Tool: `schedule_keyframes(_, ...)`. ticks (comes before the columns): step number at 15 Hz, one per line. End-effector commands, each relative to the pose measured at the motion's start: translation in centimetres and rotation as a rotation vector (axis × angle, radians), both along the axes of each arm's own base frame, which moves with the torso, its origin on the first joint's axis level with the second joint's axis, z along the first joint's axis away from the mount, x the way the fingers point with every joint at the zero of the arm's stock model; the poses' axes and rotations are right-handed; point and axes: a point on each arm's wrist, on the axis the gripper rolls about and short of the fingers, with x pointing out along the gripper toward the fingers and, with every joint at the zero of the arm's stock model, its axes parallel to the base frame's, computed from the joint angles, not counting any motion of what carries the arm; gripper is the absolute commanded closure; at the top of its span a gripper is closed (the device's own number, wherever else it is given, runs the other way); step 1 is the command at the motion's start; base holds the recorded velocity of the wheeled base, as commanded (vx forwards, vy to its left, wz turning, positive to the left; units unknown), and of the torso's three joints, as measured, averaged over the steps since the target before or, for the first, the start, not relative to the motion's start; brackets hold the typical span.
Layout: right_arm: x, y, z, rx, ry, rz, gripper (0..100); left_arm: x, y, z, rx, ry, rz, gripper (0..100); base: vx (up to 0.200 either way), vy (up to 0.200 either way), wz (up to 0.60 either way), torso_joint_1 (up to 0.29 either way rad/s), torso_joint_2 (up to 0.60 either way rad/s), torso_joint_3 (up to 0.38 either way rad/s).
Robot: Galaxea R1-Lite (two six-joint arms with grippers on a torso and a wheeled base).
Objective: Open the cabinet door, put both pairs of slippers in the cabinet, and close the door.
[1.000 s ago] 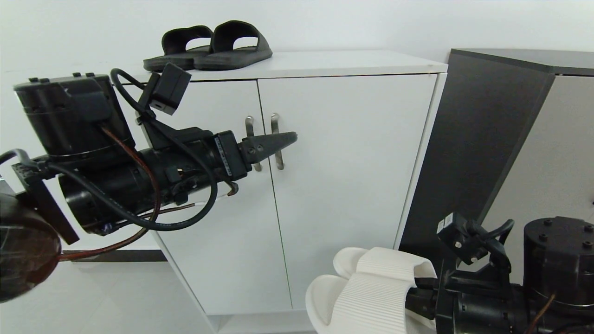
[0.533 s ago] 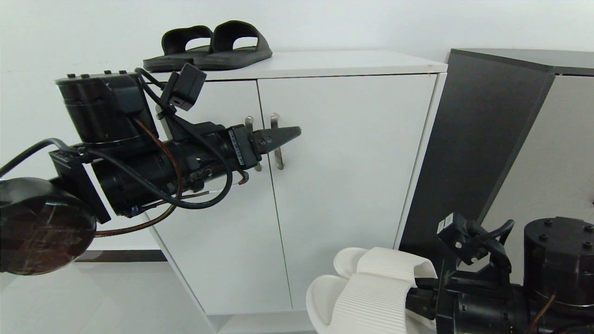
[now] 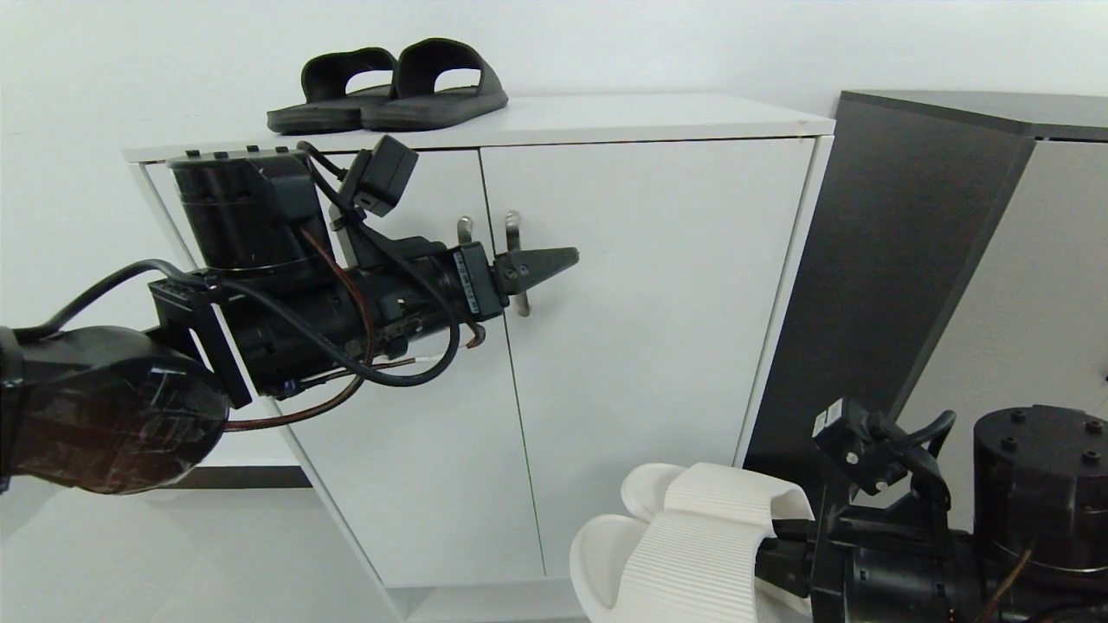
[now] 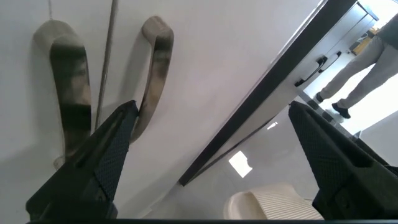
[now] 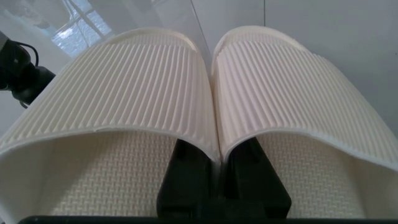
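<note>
Hiding most of the left handle [image 3: 465,228], the left gripper [image 3: 547,259] is hovering at centre-left of the head view. Its tip is crossing in front of the right handle [image 3: 512,227], where the two doors [image 3: 649,346] of the cabinet [image 3: 658,114] are meeting, both shut. Side-on there, its two halves are overlapping into one dark wedge, so the gap is hard to judge. In the left wrist view the fingers [image 4: 99,162] are standing wide apart, gripping nothing. One of them is lying just beside the handles, and whether it is touching them cannot be told.

The white slippers [image 3: 692,536] are sitting at the bottom of the head view, right of centre, with the frame edge cutting off their lower part. They are lying side by side, long axes running across the frame and rounded toes pointing left toward the cabinet's base. The right gripper [image 5: 219,171] is pinching the two inner strap edges together. In the head view the ribbed straps are covering its fingertips.

The black slippers [image 3: 389,86] are resting on the cabinet top in the upper left. They too are side by side, long axes running left to right and rising slightly, strap ends toward the right. A dark cupboard [image 3: 883,303] is standing just beside the cabinet at the right, the frame edge cutting it off.
</note>
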Motion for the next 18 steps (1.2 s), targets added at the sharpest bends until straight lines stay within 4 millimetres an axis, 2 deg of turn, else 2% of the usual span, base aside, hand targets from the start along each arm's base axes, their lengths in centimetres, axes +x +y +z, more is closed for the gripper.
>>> schedule_keyframes(1, 0.0, 0.0, -0.1, -0.002, 0.002, 0.001, 100, 0.1, -0.1, -0.1, 0.0, 0.001, 0.0, 0, 0.0, 0.0, 0.0, 0.0, 0.0, 0.0)
schedule_keyframes(2, -0.1, 0.0, -0.1, -0.004, 0.002, 0.003, 100, 0.1, -0.1, -0.1, -0.001, 0.0, -0.001, 100, 0.0, 0.0, 0.0, 0.0, 0.0, 0.0)
schedule_keyframes(6, -0.3, -0.1, -0.1, 0.0, 0.003, 0.022, 100, -0.2, 0.0, 0.1, -0.001, -0.01, -0.001, 100, 0.0, 0.0, 0.0, 0.0, 0.0, 0.0)
schedule_keyframes(9, -0.9, -0.5, -0.1, 0.017, 0.014, 0.088, 100, -2.0, 0.3, 0.6, -0.008, -0.026, -0.021, 100, 0.0, 0.0, 0.0, 0.0, 0.0, 0.0)
schedule_keyframes(12, -1.7, -1.1, 0.3, 0.044, 0.017, 0.155, 100, -4.5, 1.1, 0.6, -0.009, -0.029, -0.038, 100, 0.0, 0.0, 0.0, 0.0, 0.0, 0.0)
schedule_keyframes(15, -1.9, -1.2, 0.1, 0.03, -0.006, 0.165, 100, -7.8, 2.3, 0.2, -0.012, -0.034, -0.064, 100, 0.0, 0.0, 0.0, 0.0, 0.0, 0.0)
schedule_keyframes(17, -2.1, -1.4, -0.1, 0.012, -0.031, 0.173, 100, -11.1, 3.3, 1.0, -0.04, -0.084, -0.104, 100, 0.0, 0.0, 0.0, 0.0, 0.0, 0.0)
schedule_keyframes(18, -2.1, -1.5, -0.1, 0.009, -0.038, 0.175, 100, -11.7, 3.6, 1.2, -0.049, -0.099, -0.108, 100, 0.0, 0.0, 0.0, 0.0, 0.0, 0.0)
